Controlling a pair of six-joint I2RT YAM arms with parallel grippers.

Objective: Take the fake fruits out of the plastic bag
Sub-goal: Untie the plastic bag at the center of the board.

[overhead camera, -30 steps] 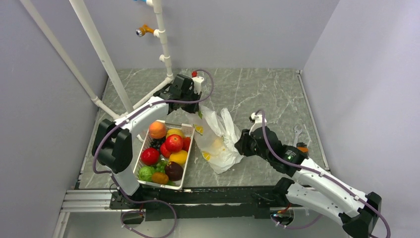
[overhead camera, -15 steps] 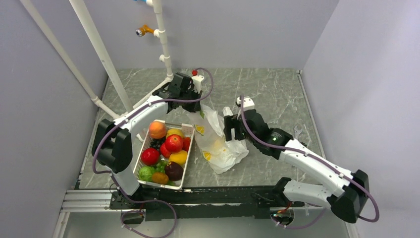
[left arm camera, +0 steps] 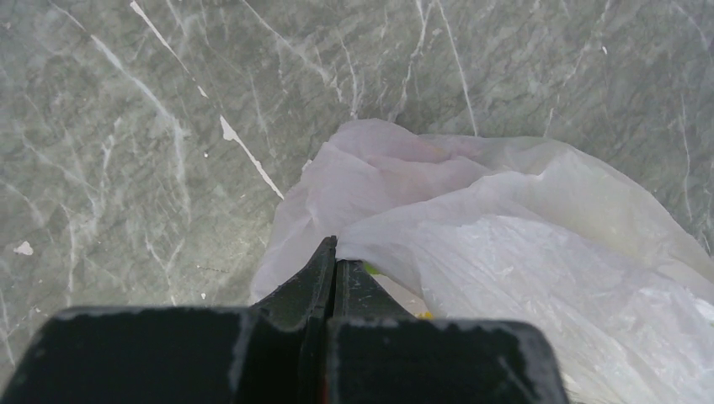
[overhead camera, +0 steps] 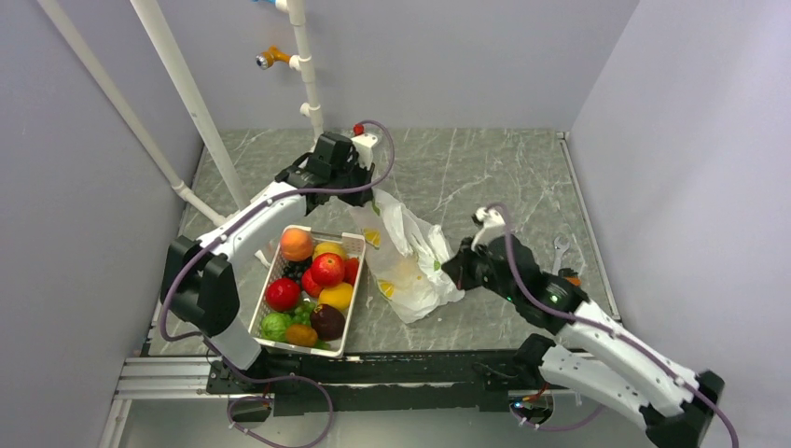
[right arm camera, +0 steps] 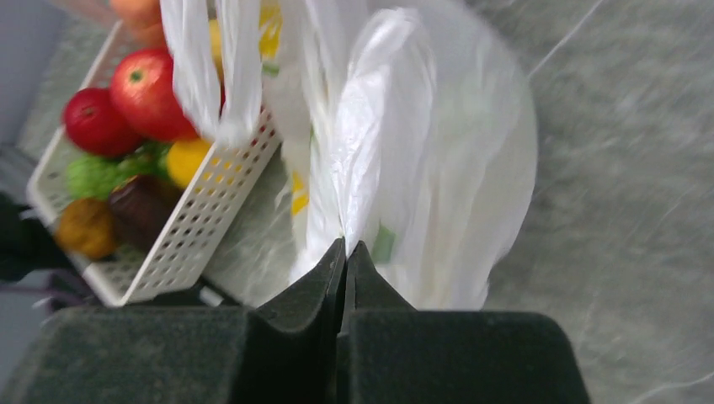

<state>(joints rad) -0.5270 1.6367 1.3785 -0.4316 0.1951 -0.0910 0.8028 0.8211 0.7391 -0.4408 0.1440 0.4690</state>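
My left claw is closed, fingers together, clamped on the far rim of the plastic bag; my right claw is likewise closed, pinched on a fold of film at the bag's near-right side. The bag is held up over the table, between both claws and just beside the white basket, which holds assorted fruit; one loop handle hangs across the basket's corner in the right wrist view. A faint yellow-orange shape shows through the film — whether it is fruit, I cannot tell.
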